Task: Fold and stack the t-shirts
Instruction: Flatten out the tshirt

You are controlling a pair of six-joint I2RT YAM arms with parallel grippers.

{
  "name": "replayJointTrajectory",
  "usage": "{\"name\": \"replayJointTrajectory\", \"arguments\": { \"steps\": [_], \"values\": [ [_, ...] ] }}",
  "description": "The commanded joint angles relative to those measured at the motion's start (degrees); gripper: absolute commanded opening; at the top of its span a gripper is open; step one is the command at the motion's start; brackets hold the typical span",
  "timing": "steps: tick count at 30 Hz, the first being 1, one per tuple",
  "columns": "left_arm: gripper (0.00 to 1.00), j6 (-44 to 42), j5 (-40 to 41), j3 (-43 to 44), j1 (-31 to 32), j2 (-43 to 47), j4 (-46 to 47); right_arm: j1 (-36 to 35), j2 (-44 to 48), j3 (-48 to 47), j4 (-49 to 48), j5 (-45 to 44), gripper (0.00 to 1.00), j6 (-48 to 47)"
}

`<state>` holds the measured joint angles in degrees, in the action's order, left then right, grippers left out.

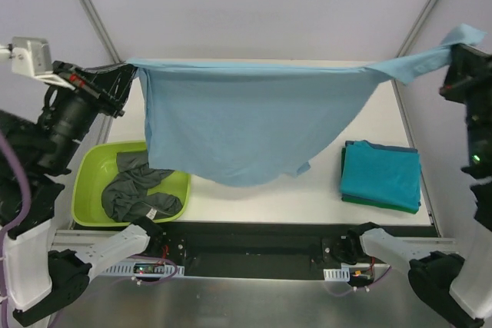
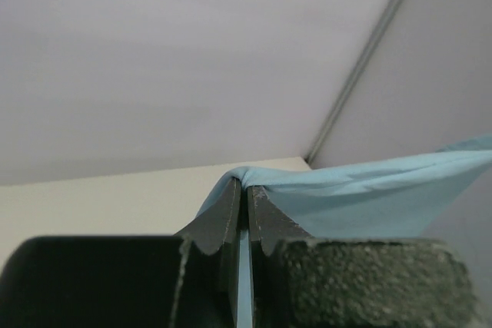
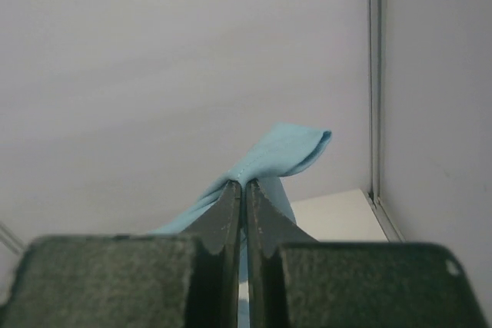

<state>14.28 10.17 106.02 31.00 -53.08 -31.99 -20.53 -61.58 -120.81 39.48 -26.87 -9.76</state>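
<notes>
Fingers (image 2: 227, 224) of my left gripper (image 2: 247, 188) and right gripper (image 3: 243, 184) clamp tight on the light blue shirt (image 1: 246, 124), stretched in the air over the table (image 1: 307, 197), and I lose the far corner of the green tub (image 1: 84, 190) behind it.

The top external camera looks steeply down from high behind the near edge, taking in the whole table (image 1: 323, 197). The wrist cameras sit close behind the left gripper (image 2: 246, 190) and right gripper (image 3: 244, 184), facing grey walls (image 2: 154, 51). All three views share the light blue t-shirt (image 1: 246, 120).
</notes>
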Motion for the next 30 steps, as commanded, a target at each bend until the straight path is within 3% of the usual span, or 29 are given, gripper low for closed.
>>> {"name": "replayJointTrajectory", "arguments": {
  "steps": [1,6,10,13,18,20,23,27,28,29,30],
  "values": [
    [0.00,-2.9,-14.6,5.1,-0.7,2.4,3.3,0.2,4.9,-4.9,-2.6,3.0,0.01,-2.6],
    [0.00,-3.1,-19.6,6.6,-0.7,2.8,4.0,0.3,4.7,-7.9,-3.4,3.0,0.01,-5.0],
    [0.00,-4.3,-17.4,5.3,-0.7,-0.3,4.6,0.2,1.2,-7.5,-5.0,-1.6,0.01,-7.8],
    [0.00,-6.5,-11.8,3.2,-0.7,-4.0,4.7,0.2,-3.3,-6.4,-7.8,-6.3,0.01,-11.1],
    [0.01,-12.8,8.2,-5.9,-1.1,-13.1,11.7,1.5,-14.7,-0.8,-14.0,-12.1,0.01,-15.2],
    [0.03,-13.8,10.0,-9.2,-3.6,-18.4,15.0,3.2,-20.1,1.9,-15.8,-11.5,0.01,-13.7],
    [0.05,-12.4,3.1,-9.8,-10.0,-30.2,14.9,6.6,-29.5,4.4,-18.2,-8.3,0.01,-9.8],
    [0.11,-12.4,0.4,-2.0,-15.5,-52.7,11.9,9.5,-42.9,6.6,-23.6,-2.2,0.01,-5.5],
    [0.15,-12.2,1.6,1.8,-16.2,-58.0,9.8,9.9,-46.9,6.1,-24.5,-0.2,0.01,-4.8],
    [0.26,-12.1,2.0,7.4,-16.8,-63.8,6.1,10.2,-50.6,5.0,-24.8,1.2,0.01,-3.7],
    [0.48,-12.1,1.6,12.8,-17.2,-68.5,2.2,10.3,-54.8,2.9,-24.3,2.5,0.04,-2.8]
  ]
}}
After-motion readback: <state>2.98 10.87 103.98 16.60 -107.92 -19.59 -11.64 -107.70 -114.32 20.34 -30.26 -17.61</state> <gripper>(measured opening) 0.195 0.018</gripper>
